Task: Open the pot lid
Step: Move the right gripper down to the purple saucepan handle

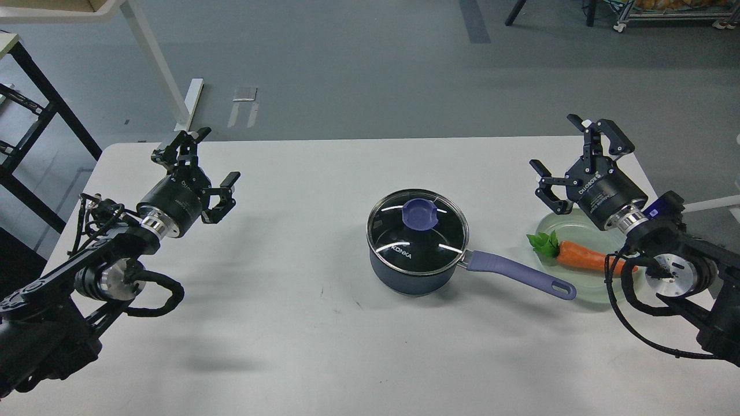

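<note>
The dark navy pot (411, 278) stands at the middle of the white table, its long purple handle (520, 275) pointing right and towards me. The clear glass lid (417, 233) rests flat on the pot, with its purple-blue knob (421, 214) at the centre. My left gripper (214, 157) hovers open over the table's left side, far from the pot. Over the right side, above the plate, my right gripper (558, 144) is open too. Neither holds anything.
A pale green glass plate (584, 289) lies on the right of the table with a toy carrot (581, 256) on it, just past the handle's end. The table's far edge (370, 139) meets open grey floor; a black rack stands at far left.
</note>
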Robot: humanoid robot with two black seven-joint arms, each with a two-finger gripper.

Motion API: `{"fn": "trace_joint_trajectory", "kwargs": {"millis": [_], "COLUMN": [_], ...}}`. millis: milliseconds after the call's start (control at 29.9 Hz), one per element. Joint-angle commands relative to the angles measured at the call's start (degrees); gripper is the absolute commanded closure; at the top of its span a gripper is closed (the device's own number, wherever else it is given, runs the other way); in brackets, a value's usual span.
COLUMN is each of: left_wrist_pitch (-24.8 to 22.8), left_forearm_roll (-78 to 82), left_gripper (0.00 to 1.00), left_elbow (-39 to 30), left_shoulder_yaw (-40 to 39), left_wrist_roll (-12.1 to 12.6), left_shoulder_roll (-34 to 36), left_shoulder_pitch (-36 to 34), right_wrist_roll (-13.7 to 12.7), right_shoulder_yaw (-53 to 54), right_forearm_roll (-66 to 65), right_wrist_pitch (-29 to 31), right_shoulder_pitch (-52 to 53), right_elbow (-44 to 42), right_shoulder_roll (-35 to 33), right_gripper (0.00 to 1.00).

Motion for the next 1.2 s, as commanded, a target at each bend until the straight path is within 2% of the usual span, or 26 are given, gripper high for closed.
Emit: {"fn": "trace_joint_trajectory", "kwargs": {"millis": [0,201,334,468,669,836,970,1170], "left_wrist_pitch": [0.0,-0.4,-0.7,-0.8,-0.7,-0.6,-0.6,-0.5], "left_forearm_roll": [0.0,-0.1,-0.1,-0.1,0.0,0.4,0.4,0.4], "left_gripper": [0.01,0.01,0.01,0.01,0.01,0.01,0.01,0.01], "left_elbow": [0.0,0.0,0.2,0.1,-1.2,-3.2,-3.4,-4.7], "left_shoulder_yaw": [0.0,0.6,1.3,1.3,1.3,1.3,1.3,1.3], "left_wrist_roll": [0.0,0.5,-0.2,-0.3,-0.4,-1.7,-1.7,-1.7], "left_shoulder_roll": [0.1,0.3,2.0,2.4,2.4,2.6,2.6,3.2], "left_shoulder_pitch": [0.2,0.2,-0.2,-0.5,-0.5,-0.6,-0.6,-0.5], "right_wrist_roll": [0.0,0.0,0.0,0.0,0.0,0.0,0.0,0.0], "right_shoulder_yaw": [0.0,0.1,0.1,0.2,0.1,-0.7,-6.7,-17.1], "right_forearm_roll": [0.1,0.0,-2.7,-13.3,-34.7,-60.3,-83.0,-101.7], "right_wrist_pitch": [-0.1,0.0,0.0,-0.1,-0.9,-2.8,-5.6,-9.1], "right_shoulder_pitch": [0.0,0.1,1.0,4.4,11.7,15.9,18.7,22.8], "right_elbow": [0.0,1.3,6.8,13.7,23.2,28.9,33.1,36.6], "right_shoulder_roll": [-0.1,-2.3,-7.7,-15.4,-24.3,-27.5,-28.1,-30.0], "right_gripper": [0.01,0.01,0.01,0.01,0.01,0.01,0.01,0.01]}}
